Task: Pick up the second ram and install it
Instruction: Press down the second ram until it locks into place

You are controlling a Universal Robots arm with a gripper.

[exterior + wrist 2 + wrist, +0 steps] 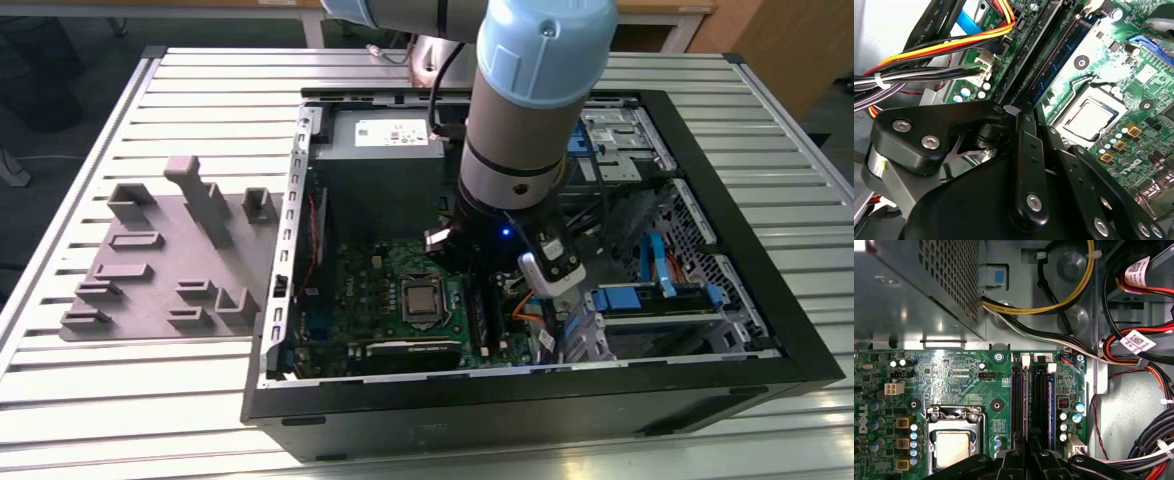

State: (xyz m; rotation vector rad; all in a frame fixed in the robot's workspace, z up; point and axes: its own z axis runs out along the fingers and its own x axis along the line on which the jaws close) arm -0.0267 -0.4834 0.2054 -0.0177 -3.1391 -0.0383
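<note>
Edge-on at the nearly closed gripper [1028, 452]: the ram [1025, 405], standing in a black socket [1039, 400] on the green board [959, 380], long axis running straight out ahead of the fingers [1015, 460] along the socket. Off to one side of the gripper, white printed tags [1136, 342] on bundled cables.

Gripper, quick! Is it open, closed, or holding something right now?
Gripper: low over the black memory sockets on the green board; it is nearly closed, but cannot tell if it is holding anything.
</note>
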